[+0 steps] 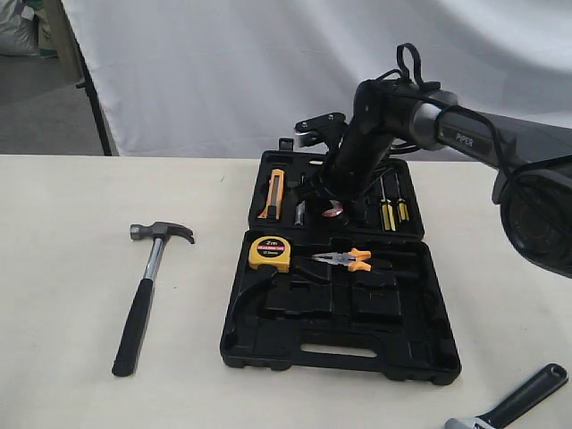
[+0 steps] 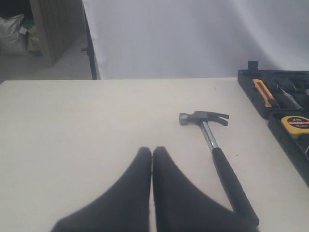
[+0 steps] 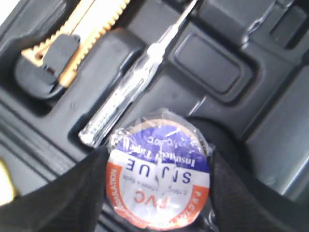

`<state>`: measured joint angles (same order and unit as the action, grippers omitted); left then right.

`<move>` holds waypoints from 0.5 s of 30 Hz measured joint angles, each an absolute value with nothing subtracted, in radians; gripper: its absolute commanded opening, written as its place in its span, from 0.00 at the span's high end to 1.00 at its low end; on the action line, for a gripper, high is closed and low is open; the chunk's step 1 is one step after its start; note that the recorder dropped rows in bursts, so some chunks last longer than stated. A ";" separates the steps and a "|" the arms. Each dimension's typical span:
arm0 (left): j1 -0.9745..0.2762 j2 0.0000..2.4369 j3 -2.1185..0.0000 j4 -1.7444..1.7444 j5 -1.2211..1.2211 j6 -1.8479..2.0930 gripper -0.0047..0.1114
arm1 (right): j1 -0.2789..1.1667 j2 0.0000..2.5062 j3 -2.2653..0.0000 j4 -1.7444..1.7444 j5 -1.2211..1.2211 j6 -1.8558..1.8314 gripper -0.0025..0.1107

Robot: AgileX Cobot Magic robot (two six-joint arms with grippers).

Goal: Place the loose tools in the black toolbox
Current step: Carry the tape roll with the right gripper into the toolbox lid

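Cream worktop before a white sheet. At the near right edge lies the wrench [image 1: 527, 399]. The left gripper [image 2: 152, 153], fingers pressed together and empty, faces the hammer [image 1: 147, 290], which lies left of the open black toolbox [image 1: 357, 365]. Over the toolbox's far half, the right gripper [image 1: 332, 204] is clamped on the tape roll [image 3: 158, 186], beside a screwdriver [image 3: 130, 92]. If released off its recess, the roll may sit tilted or roll out. The right arm reaches in from the far right, wrist bent steeply down.
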<state>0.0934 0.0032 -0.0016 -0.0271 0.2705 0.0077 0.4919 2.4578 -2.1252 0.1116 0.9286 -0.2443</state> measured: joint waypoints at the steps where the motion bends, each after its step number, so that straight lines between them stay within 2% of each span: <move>1: 0.093 0.003 -0.002 -0.027 0.270 0.008 0.95 | 0.488 2.458 -2.125 0.112 0.921 -0.234 0.98; 15: 0.093 0.003 -0.002 -0.027 0.270 0.008 0.95 | 0.475 2.487 -2.127 0.055 0.919 -0.069 0.98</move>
<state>0.0934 0.0032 -0.0016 -0.0271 0.2705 0.0077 0.4755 2.4872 -2.1269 0.0549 0.9192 -0.0687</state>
